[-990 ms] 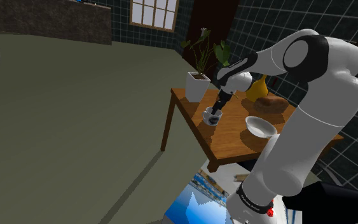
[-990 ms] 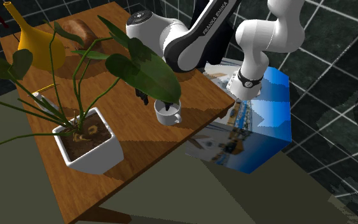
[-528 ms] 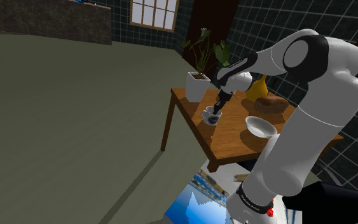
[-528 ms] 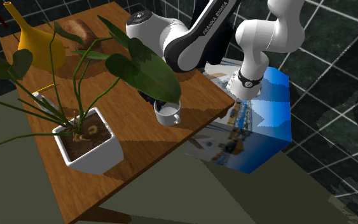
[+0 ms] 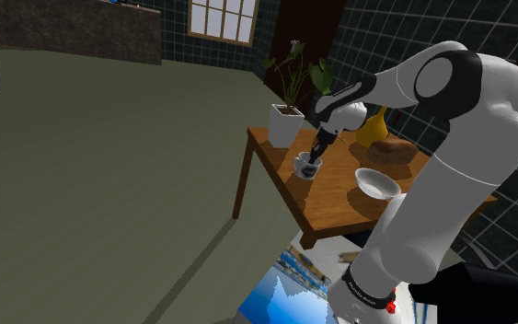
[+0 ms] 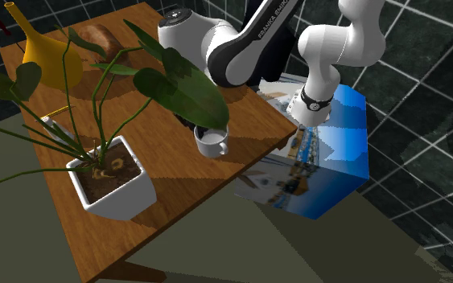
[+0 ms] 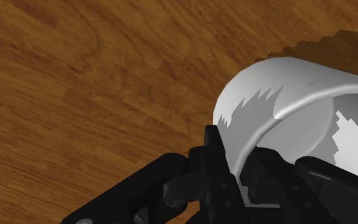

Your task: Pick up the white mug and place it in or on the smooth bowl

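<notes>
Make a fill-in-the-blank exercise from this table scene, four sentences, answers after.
The table under the white mug is made of ____. The plant grows in a square pot coloured ____. The watering can is coloured ____. The gripper reaches the mug from ____.
Missing words: wood; white; yellow; above.

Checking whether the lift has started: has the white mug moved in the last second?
No. The white mug sits at the same spot on the table, no farther from the white planter, with the claw clasping its rim.
</notes>
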{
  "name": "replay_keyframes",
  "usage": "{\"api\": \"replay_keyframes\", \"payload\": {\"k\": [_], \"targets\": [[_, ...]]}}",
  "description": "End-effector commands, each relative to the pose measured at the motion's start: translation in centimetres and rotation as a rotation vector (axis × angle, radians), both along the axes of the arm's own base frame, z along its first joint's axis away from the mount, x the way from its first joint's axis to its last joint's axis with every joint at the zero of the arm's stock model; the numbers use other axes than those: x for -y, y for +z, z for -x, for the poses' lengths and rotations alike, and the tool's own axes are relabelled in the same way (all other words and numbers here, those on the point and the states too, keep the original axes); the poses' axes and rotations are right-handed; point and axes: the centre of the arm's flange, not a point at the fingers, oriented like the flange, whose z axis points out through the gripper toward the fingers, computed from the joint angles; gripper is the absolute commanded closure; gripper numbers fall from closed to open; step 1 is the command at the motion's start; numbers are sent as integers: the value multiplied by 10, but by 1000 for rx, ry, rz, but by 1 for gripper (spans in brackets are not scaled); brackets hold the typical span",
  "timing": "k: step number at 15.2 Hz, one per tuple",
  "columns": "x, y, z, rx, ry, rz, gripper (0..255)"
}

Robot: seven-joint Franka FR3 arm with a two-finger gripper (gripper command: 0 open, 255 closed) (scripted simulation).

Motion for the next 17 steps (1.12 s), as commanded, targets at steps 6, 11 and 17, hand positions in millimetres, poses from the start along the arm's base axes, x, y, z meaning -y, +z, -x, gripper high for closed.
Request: {"api": "replay_keyframes", "payload": {"k": [6, 11, 17], "targets": [[-1, 38, 0, 0, 0, 0, 255], [-1, 64, 0, 0, 0, 0, 255], [-1, 96, 0, 0, 0, 0, 255]]}}
